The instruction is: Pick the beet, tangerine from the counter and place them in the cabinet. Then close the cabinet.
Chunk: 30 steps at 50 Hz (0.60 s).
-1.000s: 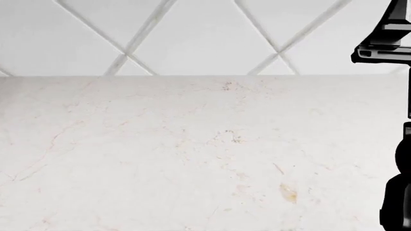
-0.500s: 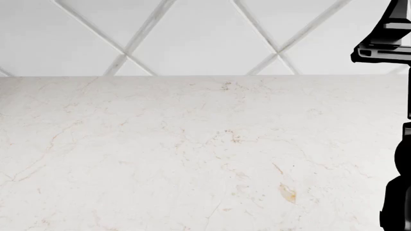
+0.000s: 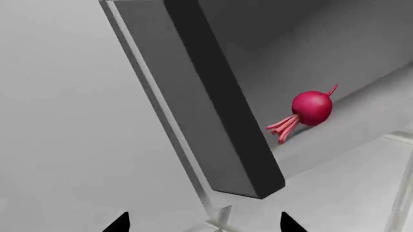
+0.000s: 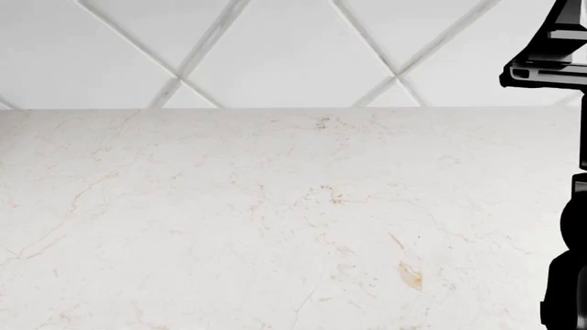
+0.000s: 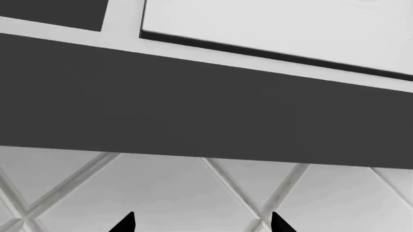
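Inside the grey cabinet (image 3: pixel 361 53) lies the beet (image 3: pixel 312 107), likely firm and roll-prone, while both parted grippers, left (image 3: pixel 203 223) and right (image 5: pixel 201 222), hold nothing.

No legible text, label, brand, number or sign appears in any of the three views. The white marble-like tabletop with beige veins (image 4: pixel 275 220) carries only natural veining and specks. The white diamond-pattern wall tiles (image 4: pixel 293 48) are unmarked. The dark grey cabinet door panel (image 3: pixel 213 111) and the small magenta-red beet with pink stems (image 3: pixel 310 108) bear no lettering, and the dark grey cabinet underside (image 5: pixel 206 106) is plain.
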{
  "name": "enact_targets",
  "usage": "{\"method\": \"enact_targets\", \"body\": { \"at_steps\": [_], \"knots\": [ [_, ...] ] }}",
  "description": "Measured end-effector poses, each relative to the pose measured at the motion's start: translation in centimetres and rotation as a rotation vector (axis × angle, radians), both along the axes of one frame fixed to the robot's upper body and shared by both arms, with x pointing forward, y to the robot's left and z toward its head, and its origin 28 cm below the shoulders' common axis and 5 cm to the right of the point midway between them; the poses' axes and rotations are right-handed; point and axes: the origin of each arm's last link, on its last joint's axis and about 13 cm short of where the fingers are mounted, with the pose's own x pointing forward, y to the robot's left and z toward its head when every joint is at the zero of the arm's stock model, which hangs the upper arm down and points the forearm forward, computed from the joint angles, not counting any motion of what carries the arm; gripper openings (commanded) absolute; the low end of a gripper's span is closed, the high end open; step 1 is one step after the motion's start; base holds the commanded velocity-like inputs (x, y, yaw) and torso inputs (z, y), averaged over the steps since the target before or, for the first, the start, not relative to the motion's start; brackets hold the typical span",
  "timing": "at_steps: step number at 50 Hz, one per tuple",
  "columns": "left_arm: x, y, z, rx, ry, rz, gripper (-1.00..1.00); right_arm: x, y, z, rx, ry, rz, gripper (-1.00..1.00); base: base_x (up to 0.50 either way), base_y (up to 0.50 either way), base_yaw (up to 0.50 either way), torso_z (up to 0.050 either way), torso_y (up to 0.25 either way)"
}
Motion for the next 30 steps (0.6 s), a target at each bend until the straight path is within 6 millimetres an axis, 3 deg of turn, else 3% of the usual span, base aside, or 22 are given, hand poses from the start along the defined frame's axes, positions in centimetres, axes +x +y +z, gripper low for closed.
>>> {"method": "enact_targets", "body": {
  "at_steps": [11, 18, 23, 30],
  "knots": [
    [0.1, -0.6, 0.5, -0.010, 0.110, -0.060, 1.00, 0.0, 0.1, 0.0, 0.009, -0.002, 0.004, 1.00, 0.00, 0.00, 0.00, 0.000, 0.000],
    [0.2, -1.0, 0.4, -0.028, 0.092, -0.079, 1.00, 0.0, 0.1, 0.0, 0.015, -0.008, 0.007, 1.00, 0.00, 0.00, 0.00, 0.000, 0.000],
    [-1.8, -1.2, 0.6, -0.080, -0.069, -0.121, 1.00, 0.1, 0.1, 0.0, 0.020, -0.010, 0.008, 1.00, 0.00, 0.00, 0.00, 0.000, 0.000],
    [-3.7, -2.1, -1.0, -0.112, -0.141, -0.262, 1.00, 0.1, 0.2, 0.0, 0.027, -0.009, 0.009, 1.00, 0.00, 0.00, 0.00, 0.000, 0.000]
  ]
}}
